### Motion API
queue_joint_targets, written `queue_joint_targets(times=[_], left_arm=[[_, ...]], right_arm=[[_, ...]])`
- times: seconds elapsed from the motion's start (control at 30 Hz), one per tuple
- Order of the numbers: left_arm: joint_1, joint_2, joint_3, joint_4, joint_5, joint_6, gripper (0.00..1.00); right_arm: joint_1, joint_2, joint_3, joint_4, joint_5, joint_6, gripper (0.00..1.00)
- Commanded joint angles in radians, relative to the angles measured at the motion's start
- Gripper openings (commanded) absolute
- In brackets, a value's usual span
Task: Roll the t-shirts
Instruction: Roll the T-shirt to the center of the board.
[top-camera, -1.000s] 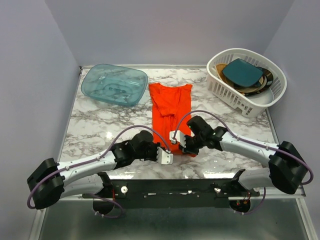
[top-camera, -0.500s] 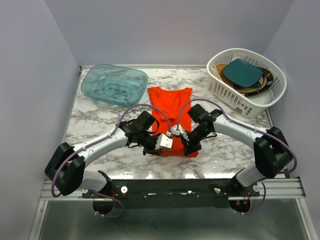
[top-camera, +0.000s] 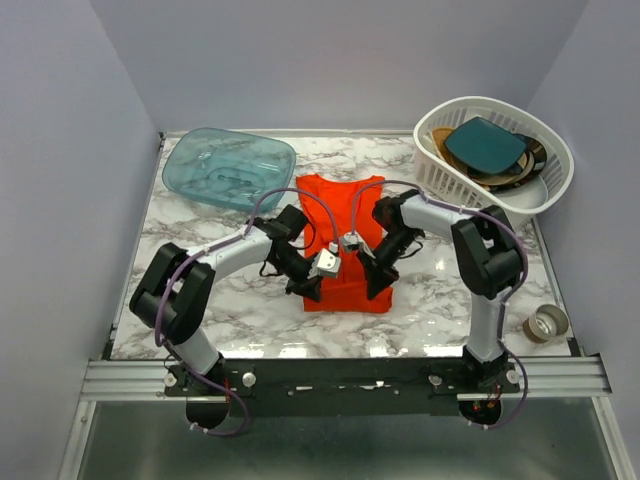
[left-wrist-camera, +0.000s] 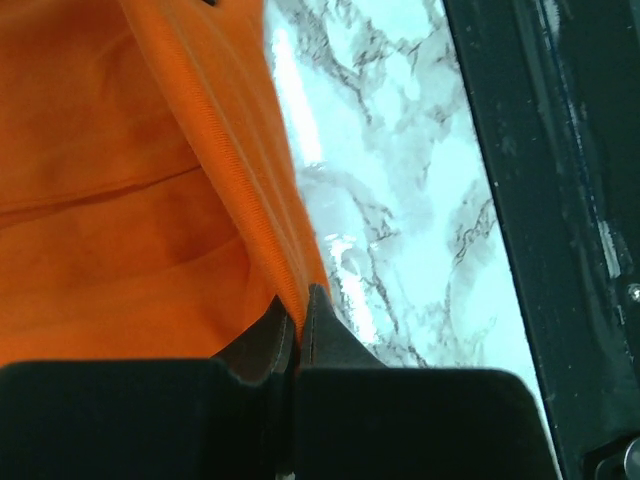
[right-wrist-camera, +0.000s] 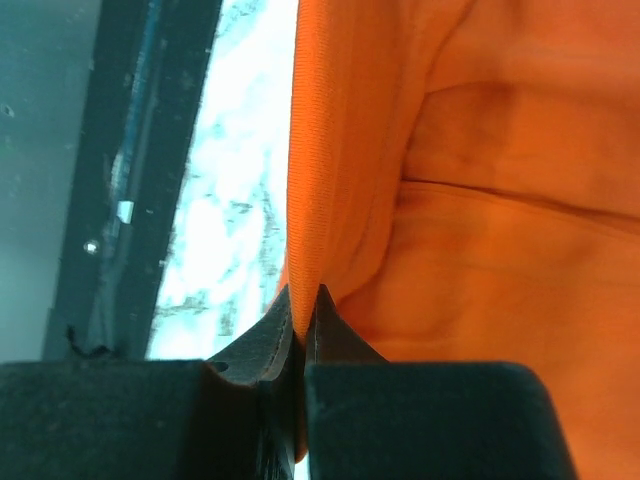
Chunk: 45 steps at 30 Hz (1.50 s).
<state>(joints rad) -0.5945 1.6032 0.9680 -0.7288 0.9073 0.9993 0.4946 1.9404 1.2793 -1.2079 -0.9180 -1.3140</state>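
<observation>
The orange-red t-shirt lies lengthwise in the middle of the marble table, folded narrow. My left gripper is shut on its left edge near the near end. In the left wrist view the fingertips pinch a ribbed fold of the t-shirt. My right gripper is shut on the right edge near the near end. In the right wrist view the fingertips pinch a fold of the t-shirt. The fabric stands lifted between the jaws.
A translucent teal tub sits at the back left. A white basket with dishes stands at the back right. A small round tin lies near the front right corner. The black rail runs along the near edge.
Both grippers have stayed about where they were, and so has the shirt's near end. The shirt's visible length is about the same. Both arms now bend more at the elbows.
</observation>
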Motion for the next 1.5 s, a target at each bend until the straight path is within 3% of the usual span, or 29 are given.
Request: queue_joint_targets(times=[0.0, 0.2, 0.53, 0.63, 0.77, 1.0, 1.17, 1.3, 1.33, 1.47], left_arm=[[0.053, 0.090, 0.034, -0.184, -0.018, 0.082, 0.00], [0.111, 0.162, 0.081, -0.188, -0.050, 0.119, 0.00], [0.122, 0.213, 0.101, -0.123, -0.091, -0.007, 0.02], [0.124, 0.199, 0.094, -0.103, -0.094, -0.027, 0.12], [0.136, 0.128, 0.077, -0.061, -0.157, -0.054, 0.36], [0.150, -0.165, 0.005, 0.000, -0.176, -0.041, 0.55], [0.012, -0.440, -0.216, 0.326, -0.336, -0.203, 0.66], [-0.175, -0.577, -0.420, 0.588, -0.516, -0.219, 0.72], [-0.264, -0.597, -0.458, 0.645, -0.565, -0.228, 0.73], [-0.439, -0.626, -0.627, 0.918, -0.885, -0.229, 0.73]], right_arm=[[-0.034, 0.120, 0.115, -0.318, 0.091, -0.122, 0.10], [-0.034, 0.190, 0.159, -0.318, 0.125, -0.128, 0.10], [-0.041, 0.275, 0.204, -0.317, 0.160, -0.110, 0.11], [-0.041, 0.302, 0.241, -0.317, 0.163, -0.079, 0.14], [-0.041, 0.334, 0.265, -0.303, 0.183, -0.024, 0.15], [-0.041, 0.423, 0.359, -0.318, 0.188, 0.101, 0.18], [-0.039, 0.456, 0.397, -0.312, 0.195, 0.188, 0.18], [-0.041, 0.512, 0.443, -0.318, 0.209, 0.259, 0.18], [-0.041, 0.514, 0.446, -0.318, 0.214, 0.263, 0.18], [-0.041, 0.540, 0.466, -0.318, 0.217, 0.307, 0.18]])
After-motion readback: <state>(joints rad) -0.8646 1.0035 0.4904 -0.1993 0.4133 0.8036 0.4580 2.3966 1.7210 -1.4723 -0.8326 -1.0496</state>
